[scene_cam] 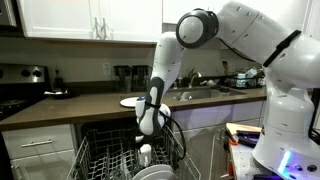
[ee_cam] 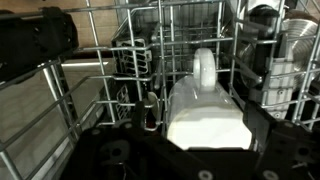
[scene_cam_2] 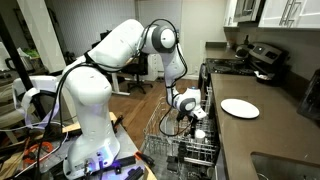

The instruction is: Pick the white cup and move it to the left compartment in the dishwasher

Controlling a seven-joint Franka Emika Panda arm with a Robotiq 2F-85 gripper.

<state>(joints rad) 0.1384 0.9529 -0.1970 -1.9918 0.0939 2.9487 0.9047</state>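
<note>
Wide-spread fingers (ee_cam: 268, 142), nothing gripped; white cup (ee_cam: 205, 112) sits in the dishwasher rack (ee_cam: 130, 60), directly between them, just beneath.

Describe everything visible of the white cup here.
The white cup is small, plain, smooth and glossy, like ceramic; the wrist view shows a rounded loop on it, perhaps a handle. It sits among the tines of the grey wire rack, directly under the hand, between its wide-spread jaws. Whether they touch it cannot be told.
</note>
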